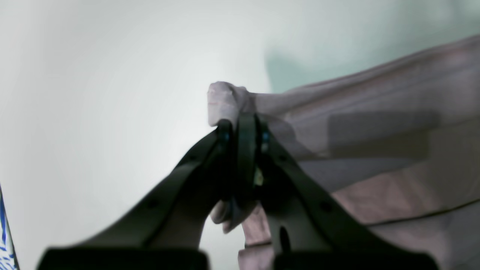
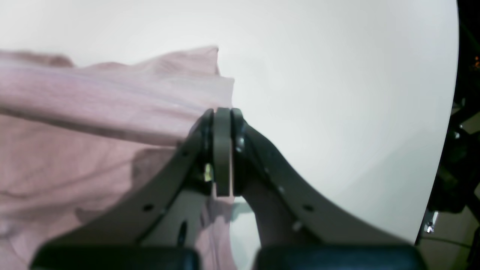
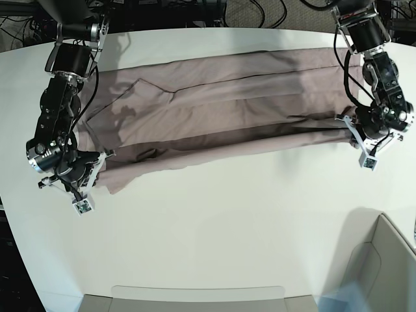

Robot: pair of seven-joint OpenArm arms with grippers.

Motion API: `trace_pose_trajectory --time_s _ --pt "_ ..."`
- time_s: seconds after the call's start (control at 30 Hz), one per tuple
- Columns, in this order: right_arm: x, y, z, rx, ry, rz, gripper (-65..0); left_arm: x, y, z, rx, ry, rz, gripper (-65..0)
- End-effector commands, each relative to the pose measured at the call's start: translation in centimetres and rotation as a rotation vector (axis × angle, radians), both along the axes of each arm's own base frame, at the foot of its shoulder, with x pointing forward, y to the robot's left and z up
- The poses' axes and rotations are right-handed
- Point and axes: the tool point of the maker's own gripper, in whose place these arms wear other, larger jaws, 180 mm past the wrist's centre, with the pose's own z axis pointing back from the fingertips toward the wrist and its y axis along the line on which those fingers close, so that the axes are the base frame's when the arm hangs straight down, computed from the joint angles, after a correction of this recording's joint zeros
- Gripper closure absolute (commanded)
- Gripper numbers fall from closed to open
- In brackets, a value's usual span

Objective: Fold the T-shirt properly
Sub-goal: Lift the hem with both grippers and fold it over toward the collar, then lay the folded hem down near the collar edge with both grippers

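The dusty pink T-shirt [image 3: 214, 110] lies stretched sideways across the far half of the white table, folded lengthwise with a long fold running along its near side. My left gripper [image 1: 240, 123] is shut on a bunched corner of the T-shirt [image 1: 393, 150]; in the base view this gripper [image 3: 348, 123] is at the cloth's right end. At the cloth's left end, my right gripper [image 3: 107, 156] holds the near corner. In the right wrist view it [image 2: 223, 112] is shut, with the T-shirt's [image 2: 75, 131] edge pinched between its fingers.
A pale bin [image 3: 383, 260] stands at the table's near right corner. A flat grey tray [image 3: 195, 299] sits at the front edge. Cables run behind the table's far edge. The table's rounded edge [image 2: 455, 112] drops off to the left of my right gripper.
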Motion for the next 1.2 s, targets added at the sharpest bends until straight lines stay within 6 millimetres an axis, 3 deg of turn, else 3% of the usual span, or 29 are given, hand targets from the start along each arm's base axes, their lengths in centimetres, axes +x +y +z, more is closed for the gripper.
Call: trace_pose_trajectory --time_s 0.0,0.2,0.4,0.57,0.63,0.73,0.87,1.07,1.17 --pt "0.4 -0.5 1.6 -0.022 -0.048 0.002 0.0 0.2 0.9 1.3 0.041 -0.026 0.001 0.0" --pt "-2.1 -0.3 0.6 -0.045 -0.027 0.013 0.0 -2.4 0.8 -0.2 0.055 0.029 -0.009 0.0" --pt "-4.3 -0.9 1.1 -0.110 0.018 -0.007 0.0 -4.1 0.8 -1.3 0.056 0.072 -0.010 0.0" --pt "-5.8 -0.8 1.5 -0.138 0.015 -0.004 0.0 -4.7 -0.3 -0.5 0.075 0.047 -0.036 0.0" --pt "-6.3 -0.8 1.2 -0.141 0.027 -0.003 0.0 -4.7 -0.7 0.2 0.089 0.036 -0.044 0.0" --pt "-7.4 -0.8 0.1 -0.141 0.063 0.000 0.0 -5.8 -0.5 -0.1 0.104 0.089 -0.036 0.0" --pt "-8.8 -0.7 -0.9 -0.166 0.102 0.039 0.0 -5.8 -0.5 -0.1 0.104 0.089 -0.036 0.0" --pt "-11.0 -3.7 -0.9 -0.233 0.130 0.029 0.0 -6.8 -0.5 -0.7 0.106 0.117 -0.038 0.0" --pt "-12.2 -3.9 -1.8 -0.237 0.165 0.033 0.0 -8.0 -0.5 -1.4 0.104 0.148 -0.039 0.0"
